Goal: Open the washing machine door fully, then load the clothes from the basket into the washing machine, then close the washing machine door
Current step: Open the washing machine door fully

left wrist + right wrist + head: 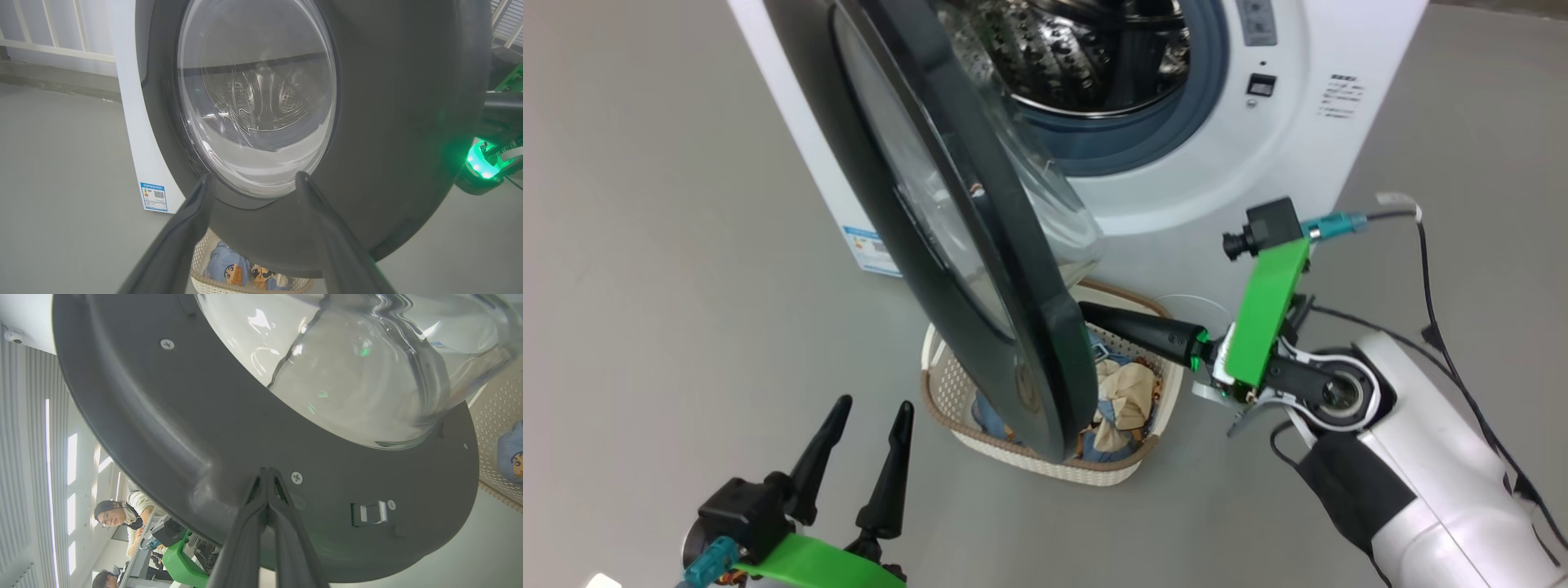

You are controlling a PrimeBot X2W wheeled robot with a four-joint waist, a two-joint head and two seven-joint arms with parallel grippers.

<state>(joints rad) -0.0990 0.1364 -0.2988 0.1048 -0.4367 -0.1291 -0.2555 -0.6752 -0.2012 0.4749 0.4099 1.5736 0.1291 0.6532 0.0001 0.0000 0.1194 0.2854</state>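
Note:
The white washing machine (1217, 188) stands at the top with its steel drum showing. Its black door (980, 245) hangs partly swung out, edge-on to me, above the cream basket (1045, 465). The clothes (1123, 396), cream and light blue, lie inside the basket. My right gripper (1086, 310) is shut, and its tips (267, 470) touch the door's inner face (163, 416) below the glass bowl (367, 367). My left gripper (876, 404) stands open well above the floor, left of the basket, facing the door's outer side (388, 122) with nothing between its fingers.
Grey floor (645, 245) lies open to the left and right of the machine. A metal latch (369, 512) sits on the door's inner rim. Black cables (1429, 269) trail off my right arm. Two people (118, 514) sit at a desk beyond the door.

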